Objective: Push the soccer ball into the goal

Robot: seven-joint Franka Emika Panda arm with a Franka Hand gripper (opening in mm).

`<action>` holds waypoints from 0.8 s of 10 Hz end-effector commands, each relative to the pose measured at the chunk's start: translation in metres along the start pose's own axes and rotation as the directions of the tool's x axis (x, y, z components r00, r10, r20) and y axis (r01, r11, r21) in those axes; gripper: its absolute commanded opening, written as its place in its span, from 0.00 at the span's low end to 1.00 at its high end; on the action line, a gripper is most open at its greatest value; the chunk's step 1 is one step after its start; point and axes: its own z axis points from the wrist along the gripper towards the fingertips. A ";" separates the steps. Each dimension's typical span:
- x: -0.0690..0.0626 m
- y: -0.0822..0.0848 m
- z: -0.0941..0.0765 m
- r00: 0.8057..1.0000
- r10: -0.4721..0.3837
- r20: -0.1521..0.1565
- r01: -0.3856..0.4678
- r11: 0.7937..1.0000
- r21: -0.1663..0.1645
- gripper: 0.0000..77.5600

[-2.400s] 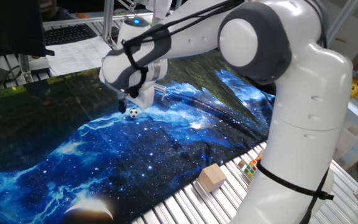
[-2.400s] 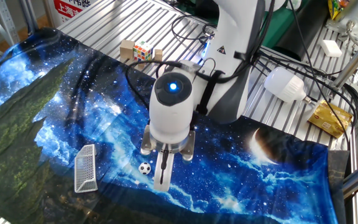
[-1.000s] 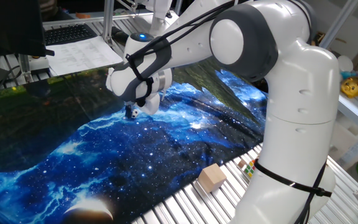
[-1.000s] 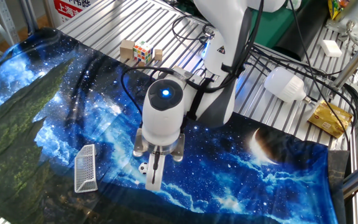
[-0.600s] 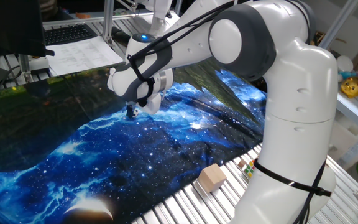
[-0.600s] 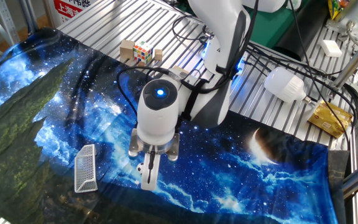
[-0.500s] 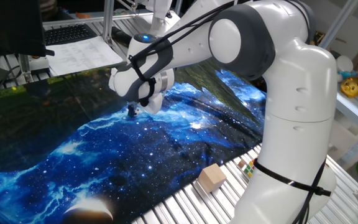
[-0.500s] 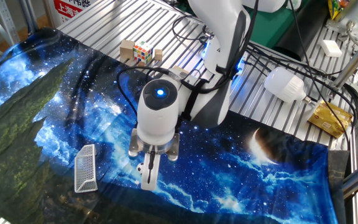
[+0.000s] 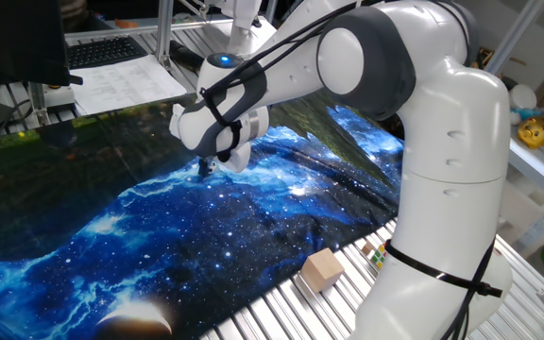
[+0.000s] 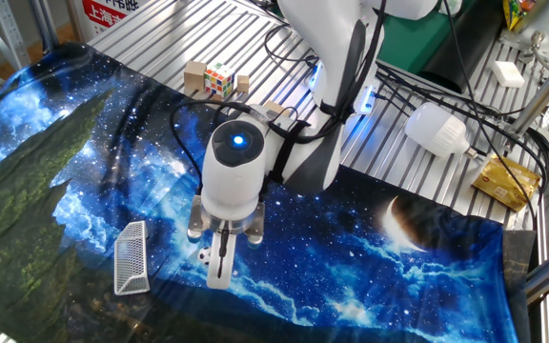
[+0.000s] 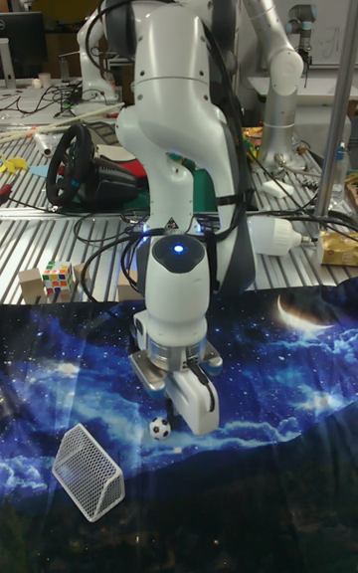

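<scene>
Pushing was under way: the gripper [image 10: 218, 270], its fingers together and holding nothing, stood low on the starry cloth [image 10: 370, 257] with the soccer ball [image 10: 204, 255] touching its side that faced the goal [image 10: 132, 257]. The ball lay near the goal mouth, not yet inside. The next move probably called for a steady sweep toward the goal.

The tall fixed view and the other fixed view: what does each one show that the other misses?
Only the tall view shows a black steering wheel and a second robot arm behind the table. Only the other fixed view shows a red-and-white sign. Both show the hand low on the galaxy-print cloth, the soccer ball beside it, the mesh goal and the puzzle cube.
</scene>
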 end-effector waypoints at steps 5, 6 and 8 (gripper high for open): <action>-0.024 0.001 0.001 0.999 -0.033 0.013 0.033 0.999 -0.003 0.00; -0.024 0.000 0.001 0.999 -0.031 0.013 0.031 1.000 -0.003 0.00; -0.025 0.002 -0.001 1.000 -0.021 0.007 0.021 1.000 -0.003 0.00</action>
